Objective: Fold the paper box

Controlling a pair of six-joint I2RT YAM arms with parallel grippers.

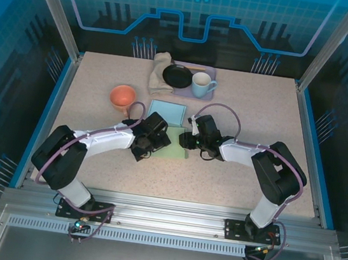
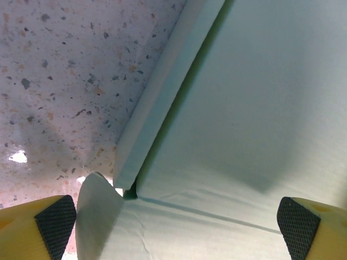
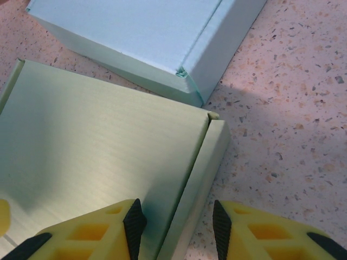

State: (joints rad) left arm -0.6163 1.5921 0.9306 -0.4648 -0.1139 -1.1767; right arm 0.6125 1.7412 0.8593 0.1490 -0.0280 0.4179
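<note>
The light green paper box [image 1: 173,148] lies flat on the table between my two grippers. My left gripper [image 1: 157,142] hovers over its left part, jaws wide open; in the left wrist view [image 2: 176,227] the green panel [image 2: 244,108] spans the space between the pads and a side flap [image 2: 157,103] stands half raised. My right gripper [image 1: 189,140] is at the box's right edge. Its fingers [image 3: 178,225] are open and straddle the raised right side wall [image 3: 203,173], one pad over the box lid and one over the table, without pinching it.
A finished light blue box [image 1: 167,112] [image 3: 141,38] sits just behind the green one. Further back are an orange bowl [image 1: 122,96], a beige cloth [image 1: 160,74] and a purple tray [image 1: 211,73] with a black plate [image 1: 178,76] and a light blue mug [image 1: 202,84].
</note>
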